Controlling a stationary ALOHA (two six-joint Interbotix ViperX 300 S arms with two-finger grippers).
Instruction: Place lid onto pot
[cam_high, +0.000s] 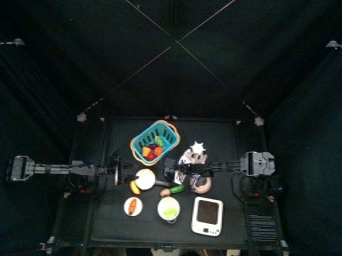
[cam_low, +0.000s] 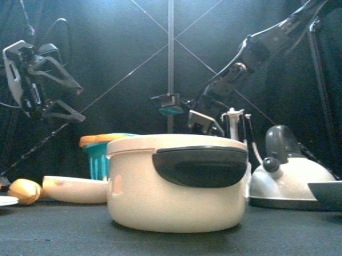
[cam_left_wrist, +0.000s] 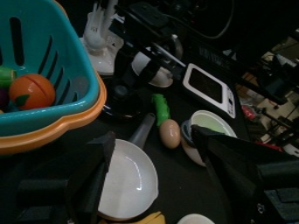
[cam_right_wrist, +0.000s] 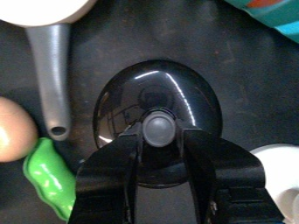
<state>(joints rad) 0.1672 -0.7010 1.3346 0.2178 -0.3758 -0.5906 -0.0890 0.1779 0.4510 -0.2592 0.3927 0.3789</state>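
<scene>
The lid (cam_right_wrist: 158, 105) is a glossy black dome with a round knob, low over the dark table. My right gripper (cam_right_wrist: 158, 140) stands over it with its jaws closed on the knob. In the top view it (cam_high: 191, 181) is at the table's middle. The pot (cam_high: 168, 209), lime-green inside with a pale rim, stands near the front edge, in front of the lid. It looms large and cream-coloured in the front view (cam_low: 177, 185) and also shows in the left wrist view (cam_left_wrist: 212, 131). My left gripper (cam_left_wrist: 152, 171) is open and empty over a pale round dish (cam_left_wrist: 128, 179).
A teal and orange basket (cam_high: 154, 140) of toy food stands at the back. An orange-centred dish (cam_high: 134, 206) and a white scale (cam_high: 207, 213) flank the pot. The grey handle of a white frying pan, an egg (cam_left_wrist: 170, 133) and a green vegetable (cam_right_wrist: 47, 179) lie by the lid.
</scene>
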